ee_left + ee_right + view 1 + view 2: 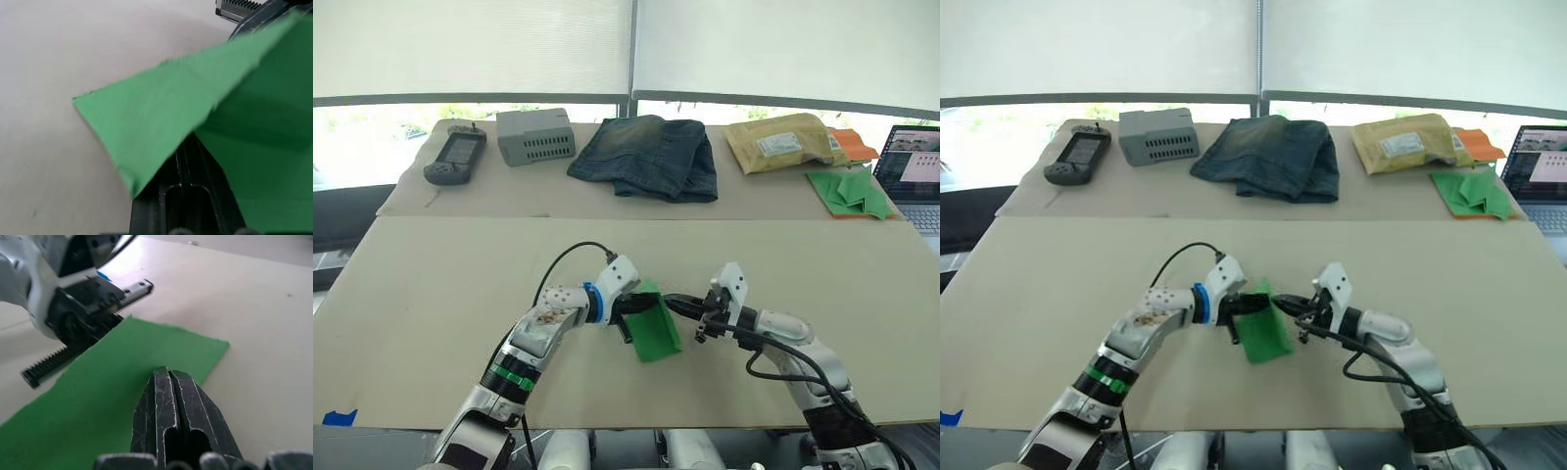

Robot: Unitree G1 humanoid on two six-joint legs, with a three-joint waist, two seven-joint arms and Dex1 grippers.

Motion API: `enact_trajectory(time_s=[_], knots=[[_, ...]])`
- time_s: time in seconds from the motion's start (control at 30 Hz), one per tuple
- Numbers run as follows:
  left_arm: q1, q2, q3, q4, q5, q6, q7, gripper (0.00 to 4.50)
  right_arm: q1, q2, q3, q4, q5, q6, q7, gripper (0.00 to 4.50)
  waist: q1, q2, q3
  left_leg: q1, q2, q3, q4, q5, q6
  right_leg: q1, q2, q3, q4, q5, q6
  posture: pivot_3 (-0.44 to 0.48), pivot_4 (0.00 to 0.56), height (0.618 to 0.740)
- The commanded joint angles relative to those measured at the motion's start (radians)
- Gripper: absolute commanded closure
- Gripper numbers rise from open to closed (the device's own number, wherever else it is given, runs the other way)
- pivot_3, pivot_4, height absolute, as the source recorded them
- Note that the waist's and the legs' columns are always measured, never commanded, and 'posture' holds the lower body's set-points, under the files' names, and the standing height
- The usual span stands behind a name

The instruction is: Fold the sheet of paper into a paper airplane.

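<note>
- a beige table (431, 294) runs under bright shaded windows.
- lower centre: the left gripper (631, 306) is clamped on the green sheet of paper (656, 331), which is lifted and folded.
- the right gripper (677, 305), fingers pressed together, touches the sheet's upper right edge.
- far row, left to right: handheld device (456, 156), grey box (535, 135), folded jeans (651, 155), padded envelope (784, 142), green paper heap (850, 190), laptop (913, 171).

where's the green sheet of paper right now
In the left eye view the sheet of paper is near the front middle of the near table, pinched between the left end effector and the right end effector.
</note>
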Motion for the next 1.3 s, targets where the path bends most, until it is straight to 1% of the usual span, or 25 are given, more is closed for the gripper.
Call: enact_trajectory(time_s=[0.03,0.23,0.3,0.37,0.43,0.5,0.63,0.8,0.93,1.3], knots=[[0.024,0.04,0.033,-0.059,-0.028,0.044,-0.012,4.47,-0.019,-0.012,-0.035,0.014,0.0,-0.03,0.001,4.5,-0.001,0.0,0.0,0.0,0.0,0.0,0.0,0.0,0.0,0.0,0.0,0.0,0.0,0.0,0.0,0.0,0.15,0.728],[0.026,0.081,0.101,-0.103,-0.079,0.088,-0.006,4.47,-0.023,-0.018,-0.038,0.03,-0.003,-0.038,0.01,4.5,0.001,0.0,0.0,0.0,0.0,0.0,0.0,0.0,0.0,0.0,0.0,0.0,0.0,0.0,0.0,0.0,0.15,0.728],[0.012,0.078,0.131,-0.094,-0.098,0.096,0.004,4.47,-0.022,-0.015,-0.034,0.028,-0.005,-0.04,0.01,4.5,0.002,0.001,0.0,0.0,0.0,0.0,0.0,0.0,0.0,0.0,0.0,0.0,0.0,0.0,0.0,0.0,0.15,0.728],[-0.045,0.047,0.188,-0.052,-0.135,0.114,0.027,4.47,-0.021,-0.01,-0.029,0.026,-0.007,-0.04,0.008,4.5,0.004,0.0,0.001,0.0,0.0,0.0,0.0,0.0,0.0,0.0,0.0,0.0,0.0,0.0,0.0,0.0,0.15,0.728],[-0.089,0.028,0.213,-0.018,-0.151,0.118,0.04,4.47,-0.02,-0.007,-0.027,0.026,-0.009,-0.041,0.007,4.5,0.009,0.0,0.001,-0.001,0.0,-0.001,0.001,0.0,0.0,0.0,0.0,-0.001,0.0,0.0,0.0,0.0,0.15,0.728],[-0.113,0.007,0.206,-0.015,-0.161,0.114,0.035,4.47,-0.017,-0.005,-0.026,0.023,-0.009,-0.04,0.005,4.5,0.008,0.0,0.001,-0.001,0.0,0.0,0.002,0.0,0.0,0.0,-0.001,-0.001,0.0,0.0,0.0,0.0,0.15,0.728],[-0.106,-0.022,0.177,-0.037,-0.175,0.12,0.022,4.47,-0.014,-0.003,-0.027,0.018,-0.009,-0.039,0.002,4.5,0.003,0.0,0.001,-0.002,-0.001,0.0,0.001,0.0,0.0,0.0,-0.001,0.0,-0.001,0.0,0.0,0.0,0.15,0.728],[-0.071,-0.027,0.111,-0.042,-0.136,0.103,0.025,4.47,-0.006,-0.007,-0.034,0.003,-0.004,-0.033,-0.004,4.5,0.001,0.0,0.001,-0.001,0.0,0.0,0.0,0.0,0.0,-0.001,0.0,0.0,0.0,0.0,0.0,0.0,0.15,0.728],[-0.066,-0.018,0.071,-0.032,-0.1,0.074,0.03,4.47,-0.004,-0.01,-0.039,-0.006,0.001,-0.028,-0.005,4.5,0.003,0.0,0.001,-0.001,-0.001,0.0,0.001,0.0,0.0,-0.001,0.0,0.0,0.0,0.0,0.0,0.0,0.15,0.728],[-0.047,-0.045,0.027,-0.024,-0.09,0.065,0.041,4.47,-0.024,0.007,-0.024,-0.028,0.013,-0.012,-0.004,4.5,0.003,0.0,0.001,-0.001,-0.001,0.0,0.001,0.0,0.0,-0.001,0.0,0.0,0.0,0.0,0.0,0.0,0.15,0.728]])
